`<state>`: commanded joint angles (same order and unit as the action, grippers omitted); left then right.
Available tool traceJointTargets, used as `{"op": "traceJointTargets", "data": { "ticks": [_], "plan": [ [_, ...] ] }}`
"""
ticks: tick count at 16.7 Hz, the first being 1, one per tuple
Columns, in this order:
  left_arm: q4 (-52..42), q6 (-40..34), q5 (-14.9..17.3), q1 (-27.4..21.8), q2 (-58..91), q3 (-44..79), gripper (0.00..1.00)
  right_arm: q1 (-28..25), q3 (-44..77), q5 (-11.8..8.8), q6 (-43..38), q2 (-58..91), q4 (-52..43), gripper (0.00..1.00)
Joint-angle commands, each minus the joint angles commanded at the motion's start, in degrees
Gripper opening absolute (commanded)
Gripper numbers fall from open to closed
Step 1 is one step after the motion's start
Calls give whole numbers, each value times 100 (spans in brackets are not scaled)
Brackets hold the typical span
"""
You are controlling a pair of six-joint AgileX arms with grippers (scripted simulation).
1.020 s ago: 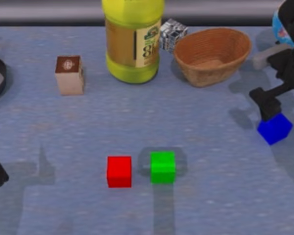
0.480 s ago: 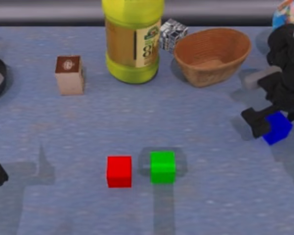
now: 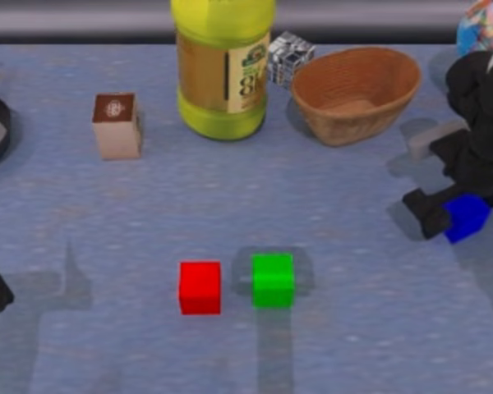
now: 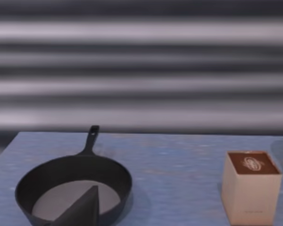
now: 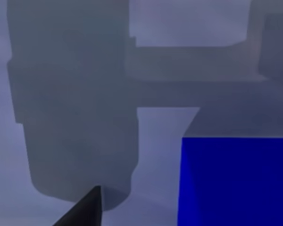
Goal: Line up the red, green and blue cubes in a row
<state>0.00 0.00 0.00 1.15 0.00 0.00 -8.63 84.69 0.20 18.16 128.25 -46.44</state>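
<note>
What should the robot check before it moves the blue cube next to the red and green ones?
1. Right gripper at the blue cube: ok, right beside it.
2. Firm hold on the blue cube: cannot tell.
3. Red cube and green cube side by side with a small gap: ok.
4. Free table spot to the right of the green cube: ok.
5. Left arm parked at the table's left edge, out of the way: ok.

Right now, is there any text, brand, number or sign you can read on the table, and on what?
Nothing reads cleanly.
Yellow bottle: the label carries large digits, perhaps "8", and small print too blurred to read.
Beige block: an oval emblem on its brown top, unreadable.
Checkered puzzle cube: a pattern only, no text.
</note>
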Motion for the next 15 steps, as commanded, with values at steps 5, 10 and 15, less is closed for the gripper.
{"op": "traceJointTargets", "data": {
  "ticks": [5, 10, 15],
  "plan": [
    [0, 0, 0, 0, 0, 0, 100, 0, 0, 0, 0, 0, 0, 47],
    [0, 0, 0, 0, 0, 0, 100, 0, 0, 0, 0, 0, 0, 10],
    [0, 0, 0, 0, 0, 0, 100, 0, 0, 0, 0, 0, 0, 0]
  ]
}}
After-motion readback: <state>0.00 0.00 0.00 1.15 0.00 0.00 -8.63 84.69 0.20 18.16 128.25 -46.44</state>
